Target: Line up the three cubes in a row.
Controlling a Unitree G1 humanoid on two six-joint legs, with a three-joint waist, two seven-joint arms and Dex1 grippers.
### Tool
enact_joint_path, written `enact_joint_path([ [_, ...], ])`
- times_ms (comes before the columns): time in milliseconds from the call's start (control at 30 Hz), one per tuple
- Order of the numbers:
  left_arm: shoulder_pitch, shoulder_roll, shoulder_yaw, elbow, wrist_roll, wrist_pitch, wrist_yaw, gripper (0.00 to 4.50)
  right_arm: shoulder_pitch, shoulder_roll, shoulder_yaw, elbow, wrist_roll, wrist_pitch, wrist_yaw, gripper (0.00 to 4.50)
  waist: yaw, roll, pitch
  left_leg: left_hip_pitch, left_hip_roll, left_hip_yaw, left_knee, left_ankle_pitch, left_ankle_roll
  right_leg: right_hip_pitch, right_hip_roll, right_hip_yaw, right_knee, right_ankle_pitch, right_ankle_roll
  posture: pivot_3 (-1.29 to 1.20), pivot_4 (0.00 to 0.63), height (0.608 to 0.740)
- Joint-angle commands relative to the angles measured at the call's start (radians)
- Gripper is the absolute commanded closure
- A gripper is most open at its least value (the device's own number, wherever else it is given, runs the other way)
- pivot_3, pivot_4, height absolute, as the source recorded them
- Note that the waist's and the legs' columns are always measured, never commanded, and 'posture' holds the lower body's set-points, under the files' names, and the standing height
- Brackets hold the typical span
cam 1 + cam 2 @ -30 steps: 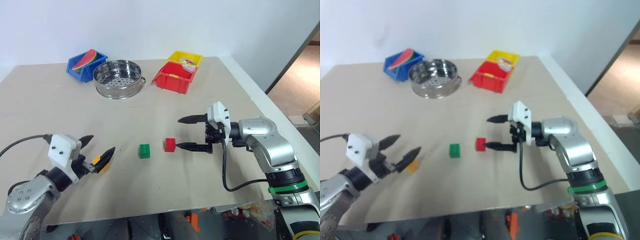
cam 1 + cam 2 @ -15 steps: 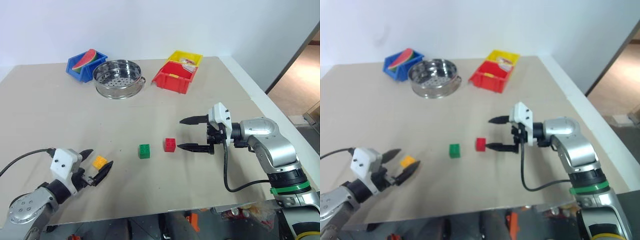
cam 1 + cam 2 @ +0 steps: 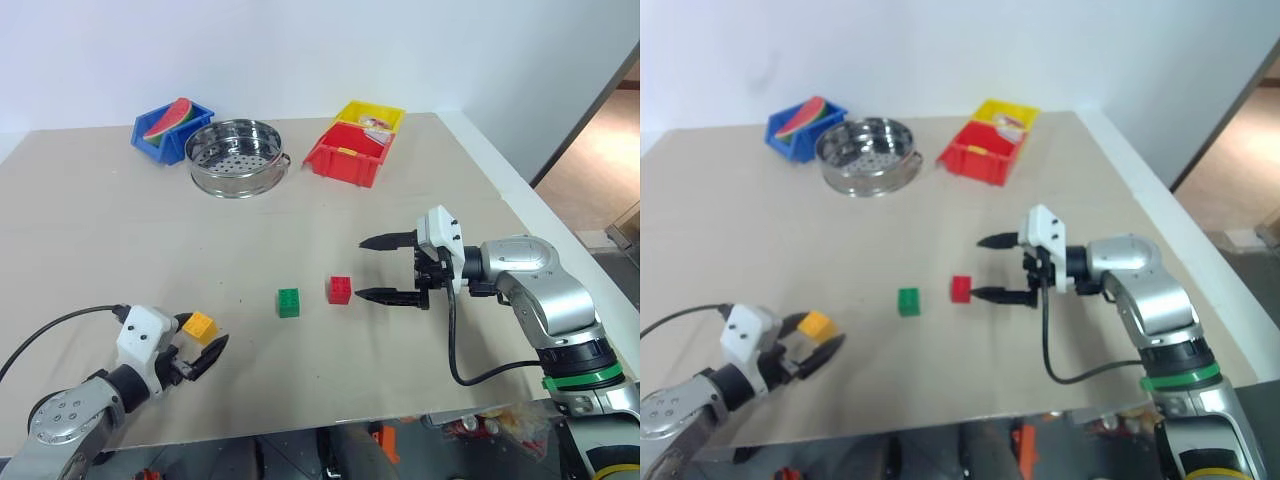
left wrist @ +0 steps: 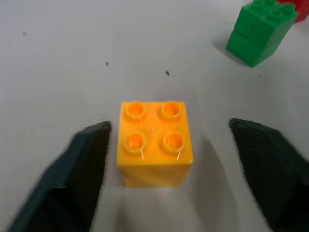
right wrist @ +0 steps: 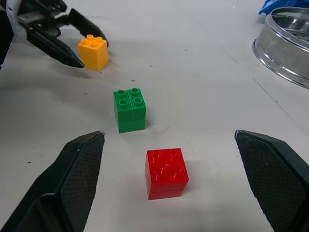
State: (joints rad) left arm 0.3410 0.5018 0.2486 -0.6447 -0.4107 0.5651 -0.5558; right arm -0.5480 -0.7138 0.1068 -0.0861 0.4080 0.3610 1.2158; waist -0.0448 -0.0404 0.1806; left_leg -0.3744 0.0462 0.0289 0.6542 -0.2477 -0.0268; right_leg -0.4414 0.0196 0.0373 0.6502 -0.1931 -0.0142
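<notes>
Straddling the small yellow studded plastic cube [image 4: 154,142], the left gripper [image 4: 166,166] is seen low at the tabletop with its two black fingers [image 4: 77,169] spread, one on each side of the block; a gap is visible on both sides, so nothing is clasped yet. Beyond its fingertips, the green studded plastic cube [image 3: 289,302] is found, and just past that the red studded plastic cube [image 3: 339,289], these two sitting near each other. Further on, the right gripper [image 3: 385,268] is held above the beige table [image 3: 300,220], spread wide and empty, its lower finger close beside the red cube.

The step in hand is judged to be the grasp of the yellow cube. Next, a full closing on the block is called for, then a carry toward the green cube, so that a row is formed with the pair.

Compared with a second ago, the left gripper has been lowered around the yellow cube and its fingers drawn closer together. The right gripper and the green and red cubes are unchanged.
</notes>
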Motion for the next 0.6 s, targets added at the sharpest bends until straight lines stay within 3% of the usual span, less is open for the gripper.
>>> enact_joint_path([
  [33,-0.012,0.017,0.000,0.004,0.002,-0.015,-0.004,1.94,0.001,0.009,-0.034,-0.052,0.046,-0.011,0.019,0.00,0.000,0.000,0.000,0.000,0.000,0.000,0.000,0.000,0.000,0.000,0.000,0.000,0.000,0.000,0.000,0.00,0.150,0.740],
  [133,-0.028,0.025,-0.012,0.019,0.003,-0.018,-0.011,3.04,0.011,-0.012,-0.019,-0.071,0.069,-0.034,0.096,0.00,0.000,0.000,0.000,0.000,0.000,0.000,0.000,0.000,0.000,0.000,0.000,0.000,0.000,0.000,0.000,0.00,0.150,0.740],
  [167,-0.033,0.030,-0.019,0.022,0.006,-0.019,-0.014,3.19,0.013,-0.017,-0.016,-0.075,0.070,-0.041,0.113,0.00,0.000,0.000,0.000,0.000,0.000,0.000,0.000,0.000,0.000,0.000,0.000,-0.001,0.000,0.000,0.000,0.00,0.150,0.740],
  [433,-0.068,0.052,-0.031,0.048,0.020,-0.060,-0.048,3.18,0.015,-0.013,-0.013,-0.069,0.051,-0.061,0.128,0.00,0.000,0.000,0.000,0.000,0.000,0.000,0.000,0.000,0.000,0.000,0.000,-0.002,0.000,0.000,0.000,0.00,0.150,0.740],
  [600,-0.139,0.133,-0.047,0.095,-0.012,-0.124,-0.195,3.18,0.004,-0.005,-0.006,-0.053,0.035,-0.075,0.121,0.00,0.000,0.000,0.000,0.000,0.000,-0.001,0.000,0.000,0.000,0.000,0.000,-0.003,0.000,0.000,0.000,0.00,0.150,0.740],
])
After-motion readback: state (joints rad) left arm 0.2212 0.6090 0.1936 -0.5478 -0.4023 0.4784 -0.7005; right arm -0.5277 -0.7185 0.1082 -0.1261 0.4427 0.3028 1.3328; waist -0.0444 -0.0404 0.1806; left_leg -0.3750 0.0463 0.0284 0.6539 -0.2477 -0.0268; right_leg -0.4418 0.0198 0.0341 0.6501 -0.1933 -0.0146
